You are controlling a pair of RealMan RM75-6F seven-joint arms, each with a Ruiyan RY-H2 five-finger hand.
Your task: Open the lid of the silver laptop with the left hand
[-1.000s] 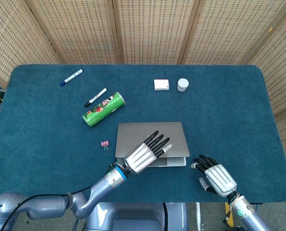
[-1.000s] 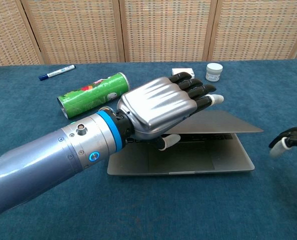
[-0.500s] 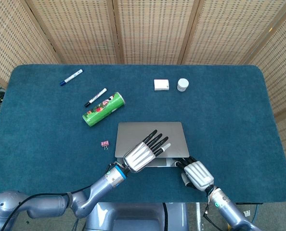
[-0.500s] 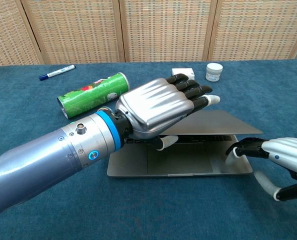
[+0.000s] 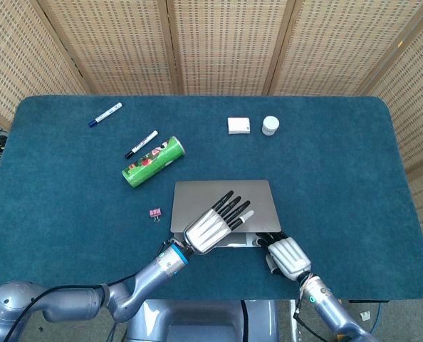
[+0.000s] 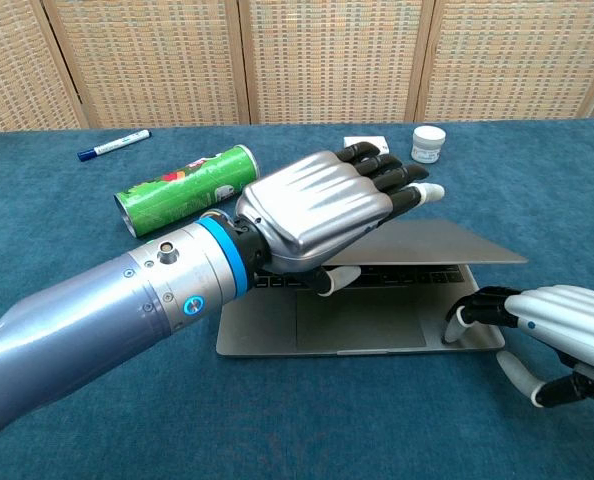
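The silver laptop [image 5: 258, 194] lies near the table's front edge with its lid [image 6: 447, 245] raised a little above the base [image 6: 357, 325]. My left hand [image 6: 312, 215] reaches over the lid's front edge. Its fingers lie spread on top and its thumb [image 6: 329, 284] is tucked under the edge, so it holds the lid; the head view shows the same left hand [image 5: 211, 228]. My right hand [image 6: 567, 315] sits at the base's front right corner with its fingertips [image 6: 464, 314] touching the base. From above, the right hand [image 5: 288, 256] holds nothing.
A green can [image 5: 153, 162] lies on its side left of the laptop, with a pink binder clip [image 5: 155, 213] in front of it. Two markers [image 5: 141, 143] [image 5: 106, 114] lie at the far left. A white box [image 5: 238, 125] and a white jar [image 5: 270, 125] stand behind the laptop.
My right hand came in from the right of the laptop and set its fingertips on the base's front right corner. The left hand has stayed on the lid, which stands about as high as before.
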